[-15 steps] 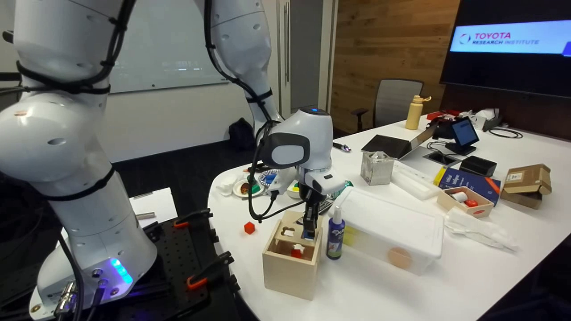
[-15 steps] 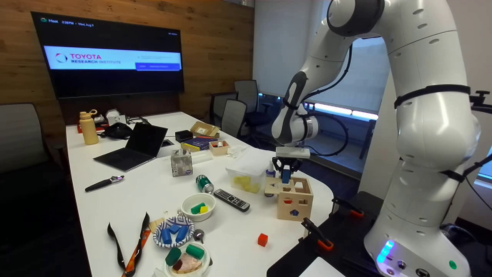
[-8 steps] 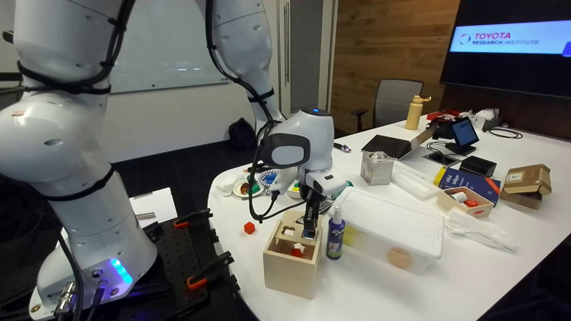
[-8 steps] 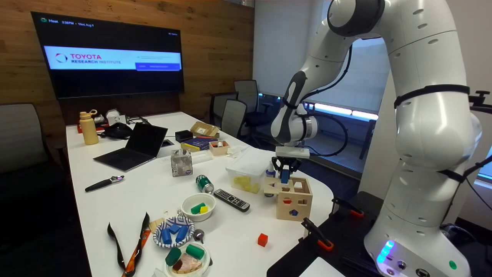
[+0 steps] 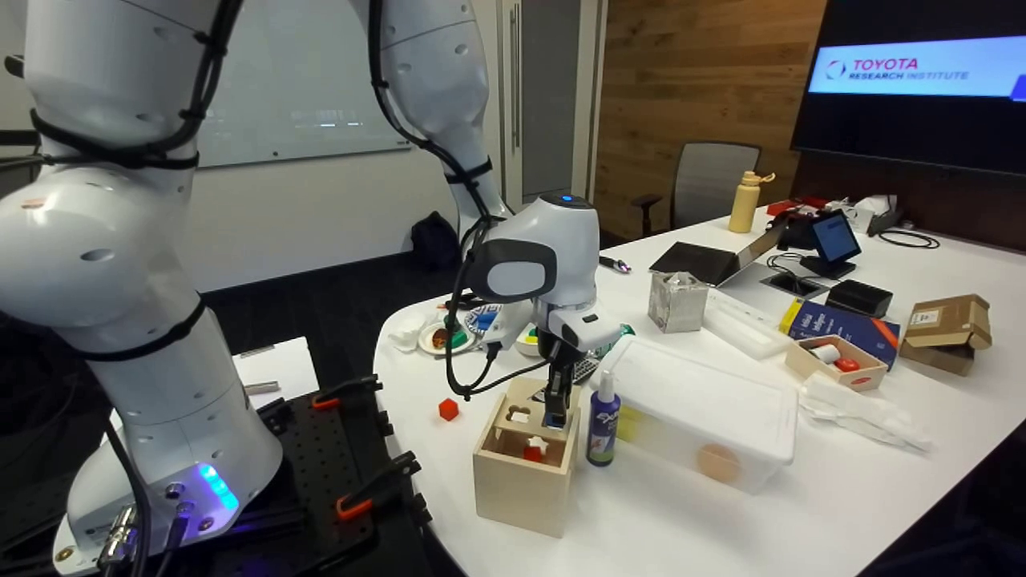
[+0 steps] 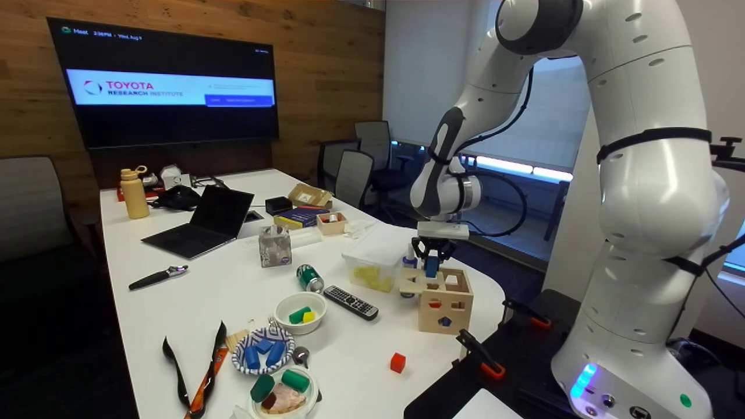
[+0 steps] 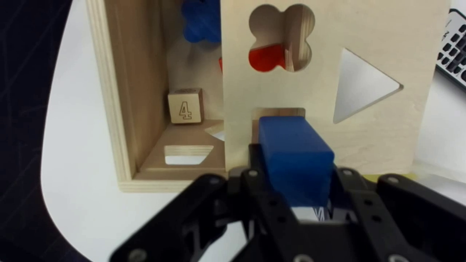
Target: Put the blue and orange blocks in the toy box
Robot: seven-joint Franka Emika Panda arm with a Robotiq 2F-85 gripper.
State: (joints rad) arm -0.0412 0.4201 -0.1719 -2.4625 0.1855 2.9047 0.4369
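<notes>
1. Exterior view, left to right: red-orange block (image 5: pixel 448 409), loose on the white table (image 5: pixel 681 521), apart from the toy box.
2. Toy box (image 5: pixel 521 490), pale wood, upright; holed panel (image 7: pixel 367 145) covering part of its top.
3. My gripper (image 5: pixel 555 410), pointing down, clamped on the blue block (image 7: pixel 296 153).
4. Blue block, at a straight-edged hole (image 7: pixel 276 112) in the panel; I cannot tell whether its lower end is inside.
5. Spray bottle (image 5: pixel 603 429), purple, upright, just beside the toy box.
</notes>
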